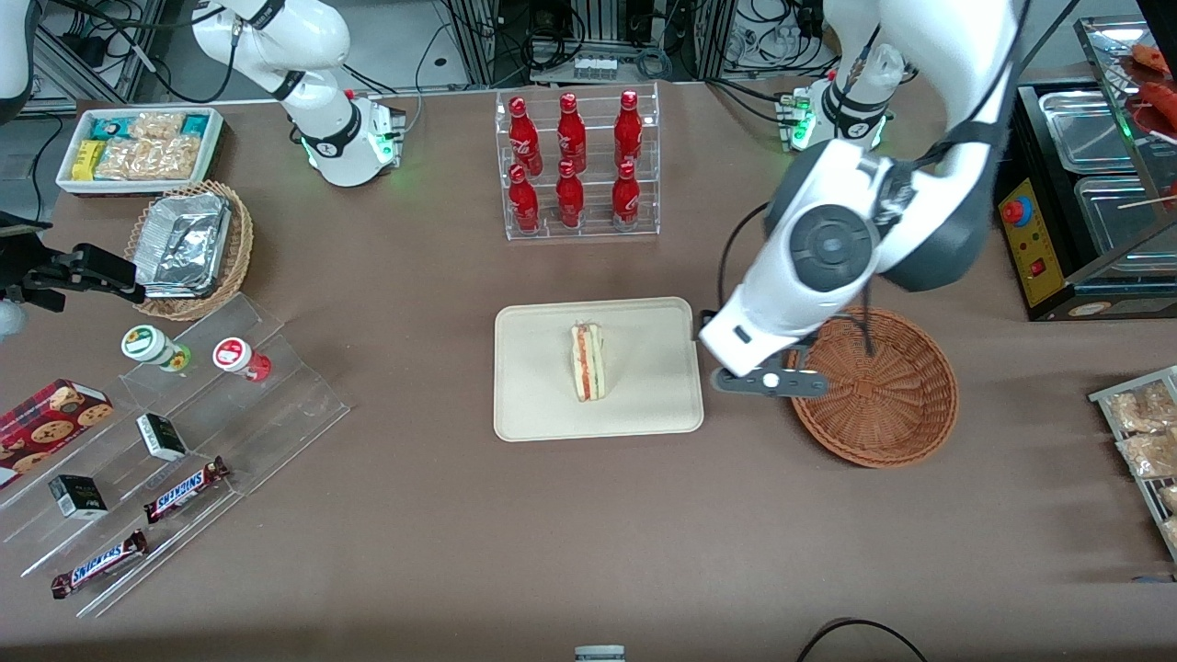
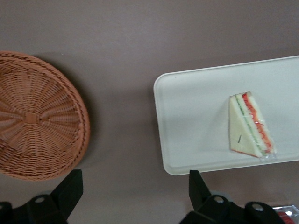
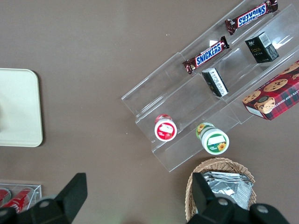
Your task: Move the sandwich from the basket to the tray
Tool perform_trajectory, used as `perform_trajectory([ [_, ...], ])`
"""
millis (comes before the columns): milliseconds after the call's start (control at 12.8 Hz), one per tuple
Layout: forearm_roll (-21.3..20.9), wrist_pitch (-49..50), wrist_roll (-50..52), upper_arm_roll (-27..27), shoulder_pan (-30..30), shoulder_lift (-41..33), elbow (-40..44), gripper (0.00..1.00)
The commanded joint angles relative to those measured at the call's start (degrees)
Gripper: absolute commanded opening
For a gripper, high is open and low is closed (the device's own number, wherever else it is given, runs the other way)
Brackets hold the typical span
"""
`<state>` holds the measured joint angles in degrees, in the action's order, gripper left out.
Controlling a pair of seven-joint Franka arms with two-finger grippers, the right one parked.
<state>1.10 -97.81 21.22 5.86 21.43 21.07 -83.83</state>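
Observation:
The sandwich (image 1: pixel 588 360), a pale bread wedge with red and green layers, lies on the cream tray (image 1: pixel 533 405). It also shows in the left wrist view (image 2: pixel 248 126) on the tray (image 2: pixel 187 121). The reddish-brown wicker basket (image 1: pixel 887 405) stands beside the tray toward the working arm's end and holds nothing; it shows in the left wrist view (image 2: pixel 32 116) too. My gripper (image 1: pixel 756 379) hangs above the bare table between tray and basket, open and empty (image 2: pixel 135 186).
A clear rack of red bottles (image 1: pixel 575 165) stands farther from the front camera than the tray. A tan basket with a foil container (image 1: pixel 188 244), a white snack bin (image 1: pixel 138 147) and acrylic shelves with bars and cups (image 1: pixel 175 432) lie toward the parked arm's end.

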Motion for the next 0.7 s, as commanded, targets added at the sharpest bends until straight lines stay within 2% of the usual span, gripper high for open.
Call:
perform_trajectory([
  [0, -0.13, 1.38, -3.11, 0.39, -3.75, -7.08, -6.94, 1.00],
  [547, -0.31, 1.83, -7.23, -4.36, -6.13, -15.09, -13.90, 1.00],
  [625, -0.31, 2.44, -7.59, -3.75, -8.83, -15.79, -14.16, 1.00],
])
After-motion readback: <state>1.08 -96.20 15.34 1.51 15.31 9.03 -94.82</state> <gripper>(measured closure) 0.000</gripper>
